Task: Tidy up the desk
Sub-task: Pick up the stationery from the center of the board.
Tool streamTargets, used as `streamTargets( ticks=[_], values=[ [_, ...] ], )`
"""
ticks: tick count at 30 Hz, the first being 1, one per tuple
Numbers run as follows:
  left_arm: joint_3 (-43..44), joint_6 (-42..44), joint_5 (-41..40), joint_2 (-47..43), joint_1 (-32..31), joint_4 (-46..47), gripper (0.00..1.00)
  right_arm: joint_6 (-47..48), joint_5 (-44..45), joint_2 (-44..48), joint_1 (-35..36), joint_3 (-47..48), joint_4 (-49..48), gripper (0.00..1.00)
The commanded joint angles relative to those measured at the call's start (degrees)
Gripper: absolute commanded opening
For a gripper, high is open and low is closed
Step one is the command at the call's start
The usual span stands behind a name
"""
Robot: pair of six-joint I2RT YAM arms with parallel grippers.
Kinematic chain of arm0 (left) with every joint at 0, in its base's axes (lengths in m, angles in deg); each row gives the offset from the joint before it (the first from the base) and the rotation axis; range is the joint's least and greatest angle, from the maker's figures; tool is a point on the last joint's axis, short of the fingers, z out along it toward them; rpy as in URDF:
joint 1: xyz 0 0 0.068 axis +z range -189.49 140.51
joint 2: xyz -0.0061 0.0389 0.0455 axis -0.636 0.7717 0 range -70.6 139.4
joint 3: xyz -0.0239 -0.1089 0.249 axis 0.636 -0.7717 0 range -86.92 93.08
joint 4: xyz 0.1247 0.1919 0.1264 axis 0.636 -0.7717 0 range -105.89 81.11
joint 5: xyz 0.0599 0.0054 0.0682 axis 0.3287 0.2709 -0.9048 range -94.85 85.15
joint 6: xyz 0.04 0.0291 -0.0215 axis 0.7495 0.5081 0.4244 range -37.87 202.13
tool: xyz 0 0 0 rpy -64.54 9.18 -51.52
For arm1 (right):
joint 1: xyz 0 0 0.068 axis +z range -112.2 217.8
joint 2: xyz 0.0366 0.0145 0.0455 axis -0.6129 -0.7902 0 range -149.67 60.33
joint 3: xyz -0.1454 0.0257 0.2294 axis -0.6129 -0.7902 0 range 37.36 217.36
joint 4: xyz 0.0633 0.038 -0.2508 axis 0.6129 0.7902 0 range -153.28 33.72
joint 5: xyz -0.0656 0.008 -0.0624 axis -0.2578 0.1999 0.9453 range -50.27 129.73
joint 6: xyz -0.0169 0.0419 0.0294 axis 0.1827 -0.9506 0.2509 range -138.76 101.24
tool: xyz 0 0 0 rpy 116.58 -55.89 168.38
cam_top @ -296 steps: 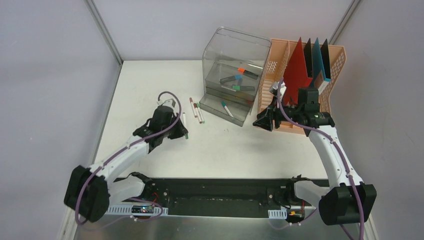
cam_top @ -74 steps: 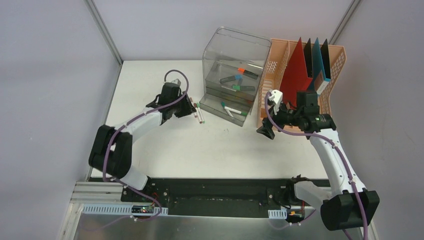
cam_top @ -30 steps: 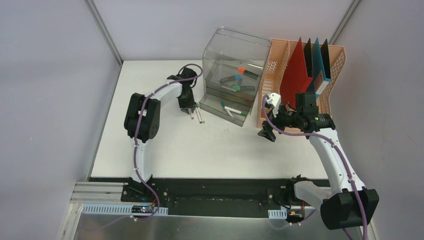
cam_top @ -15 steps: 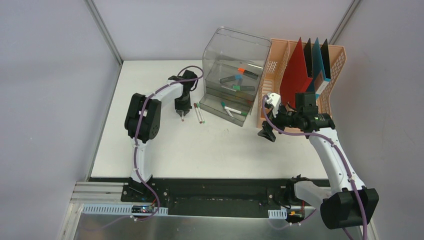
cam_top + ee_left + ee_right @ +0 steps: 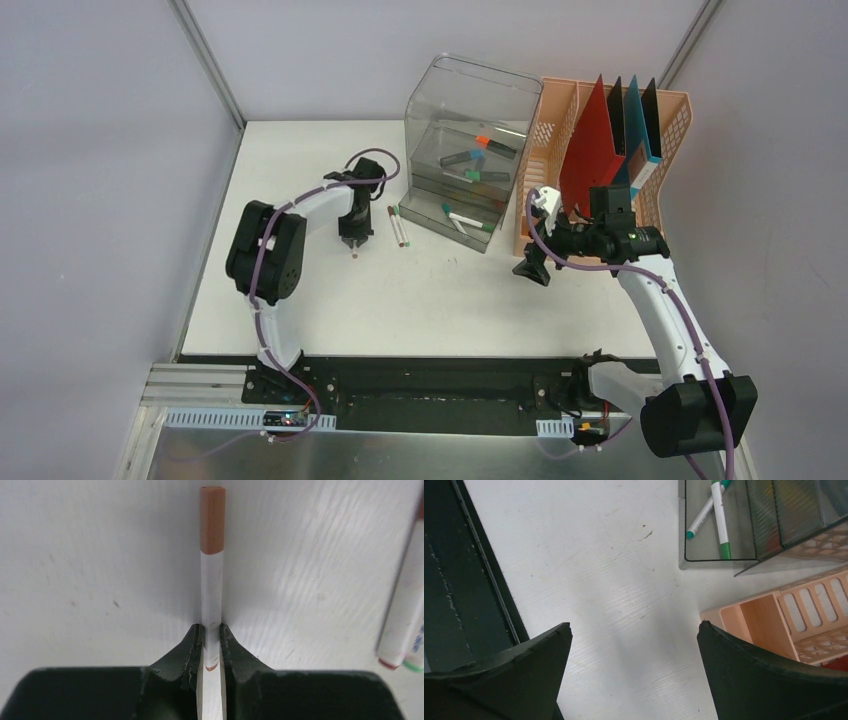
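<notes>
Spreading between grey walls (image 5: 100,150), the desk (image 5: 450,300) is flat, white, faintly scuffed, with a black rail (image 5: 430,385) along its near edge. The left gripper (image 5: 211,636) pinches a brown-capped marker (image 5: 212,575); the right gripper (image 5: 634,625) gapes wide over its right side.

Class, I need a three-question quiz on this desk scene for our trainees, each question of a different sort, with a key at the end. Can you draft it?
1. True or false: the right gripper is shut on a folder.
2. What is the left gripper clamped on?
A. a brown-capped marker
B. a green highlighter
C. a red folder
3. Fill in the number: apart from the gripped one, ___ markers lie loose on the desk just left of the clear organizer.

Key:
1. False; its jaws stand wide open over bare desk.
2. A.
3. Two.
</notes>
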Motion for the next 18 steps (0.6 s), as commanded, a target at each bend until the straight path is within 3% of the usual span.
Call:
streamTargets(
  ticks=[1,9,18],
  values=[
    [-8.2,0.4,4.4,-9.6,-0.5,6.1,0.00,-1.0,-7.1,0.3,-0.3,1.3,0.1,0.99],
    [-30.3,-2.5,20.0,-29.9,-0.6,24.9,0.00,-13.4,-25.3,-0.5,-0.3,0.8,-4.8,1.00],
    [-50.4,-10.6,32.8,-54.5,-0.8,45.4,0.00,-37.3,-37.8,1.8,-0.3,-8.6,-30.5,1.00]
  ],
)
